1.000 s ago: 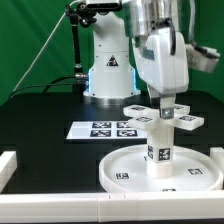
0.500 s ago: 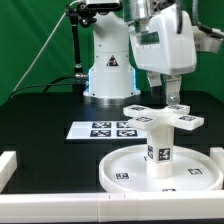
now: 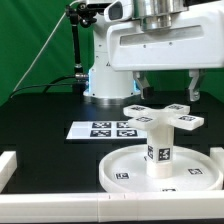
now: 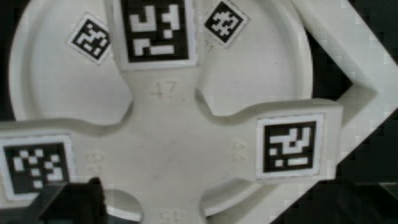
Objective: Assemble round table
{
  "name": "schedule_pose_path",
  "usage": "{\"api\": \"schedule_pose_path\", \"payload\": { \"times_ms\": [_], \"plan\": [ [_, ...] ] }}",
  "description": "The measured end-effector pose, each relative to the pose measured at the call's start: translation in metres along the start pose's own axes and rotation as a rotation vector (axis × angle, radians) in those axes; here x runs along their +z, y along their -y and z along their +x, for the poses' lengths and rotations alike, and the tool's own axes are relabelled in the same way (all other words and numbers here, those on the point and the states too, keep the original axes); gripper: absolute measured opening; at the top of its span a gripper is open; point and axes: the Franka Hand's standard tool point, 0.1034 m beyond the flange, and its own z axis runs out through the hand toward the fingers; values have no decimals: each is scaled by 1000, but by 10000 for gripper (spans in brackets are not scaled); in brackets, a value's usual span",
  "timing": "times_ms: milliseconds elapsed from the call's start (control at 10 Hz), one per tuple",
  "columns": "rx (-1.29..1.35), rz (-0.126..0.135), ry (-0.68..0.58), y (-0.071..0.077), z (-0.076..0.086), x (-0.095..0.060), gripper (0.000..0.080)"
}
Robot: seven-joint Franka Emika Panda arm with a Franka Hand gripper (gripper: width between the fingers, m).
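Observation:
The large rimmed round disc (image 3: 115, 170) lies flat on the black table at the front. The thick short cylinder (image 3: 159, 145) stands upright in its middle. The small cross-shaped piece (image 3: 160, 115) rests on top of the cylinder. My gripper (image 3: 166, 88) hangs above and a little behind the cross-shaped piece, open and empty, with its fingers (image 3: 140, 85) wide apart and clear of it. In the wrist view the cross-shaped piece (image 4: 187, 130) fills the frame, with the disc (image 4: 267, 60) and its tags beneath it. A dark fingertip (image 4: 68, 200) shows at the edge.
The marker board (image 3: 100, 129) lies behind the disc, toward the exterior view's left. White border rails run along the exterior view's left (image 3: 8, 165) and front (image 3: 60, 208). The arm's base (image 3: 108, 75) stands at the back.
My gripper was down at the cross-shaped piece's centre. It has let go, risen above it and turned, so its wide side now faces the exterior camera. The cross-shaped piece stays on the cylinder.

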Motion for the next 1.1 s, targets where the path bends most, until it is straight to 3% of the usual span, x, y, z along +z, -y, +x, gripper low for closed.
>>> {"api": "schedule_pose_path", "payload": {
  "times_ms": [500, 900, 1100],
  "plan": [
    [-461, -8, -3, -4, 3, 0, 649],
    [-954, -61, -2, -3, 3, 0, 649],
    [-1072, -63, 2, -4, 4, 1, 649]
  ]
}}
